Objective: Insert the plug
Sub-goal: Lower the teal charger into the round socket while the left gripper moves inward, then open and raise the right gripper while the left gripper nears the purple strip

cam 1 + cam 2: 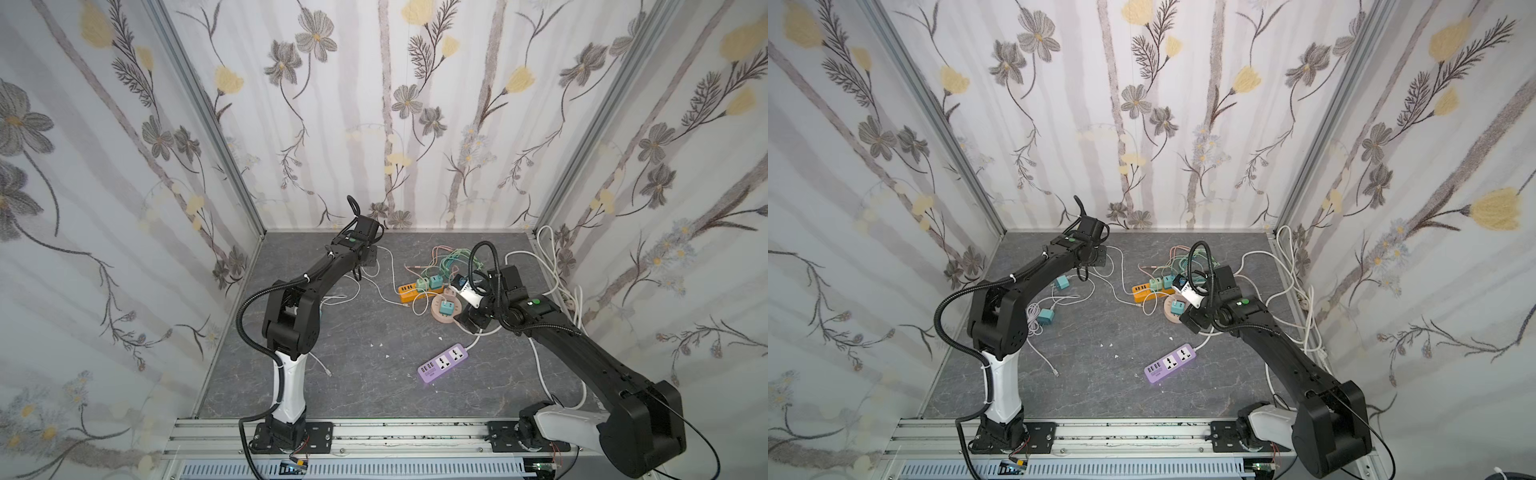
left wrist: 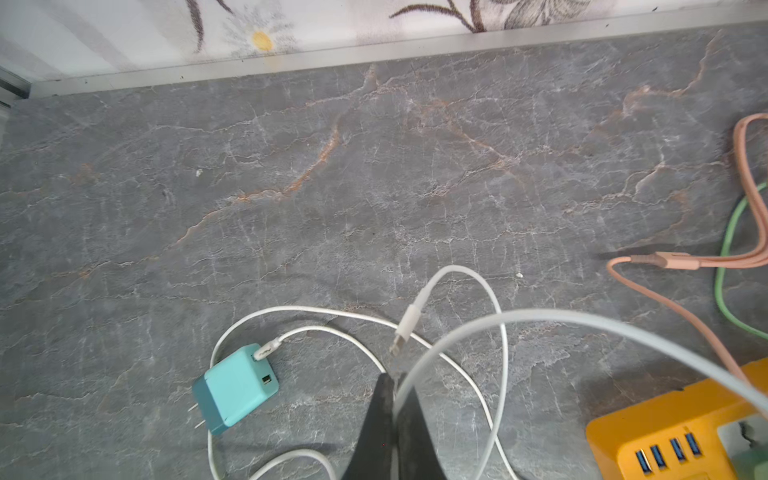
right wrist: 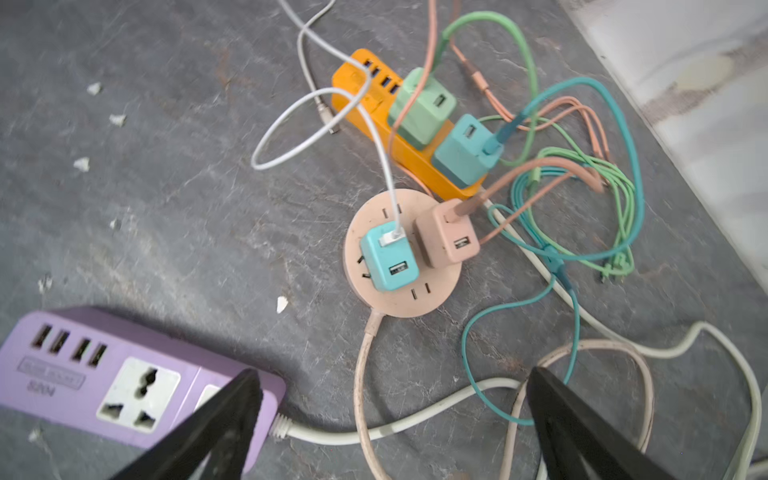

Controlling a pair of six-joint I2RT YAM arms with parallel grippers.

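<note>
Seemingly past insertion, the plug (image 3: 388, 257) sits in the round socket (image 3: 415, 307) mid-frame, right tool (image 3: 392, 374) spread empty lower down, left tool (image 2: 392, 378) pinched on a cable (image 2: 582, 314); next, the right must lift clear of wires (image 3: 582, 174).

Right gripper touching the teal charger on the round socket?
Apart. The right wrist view shows the right gripper open, both fingers short of the teal charger, which sits plugged into the round socket; tabletop crossed by cords lies between them.
</note>
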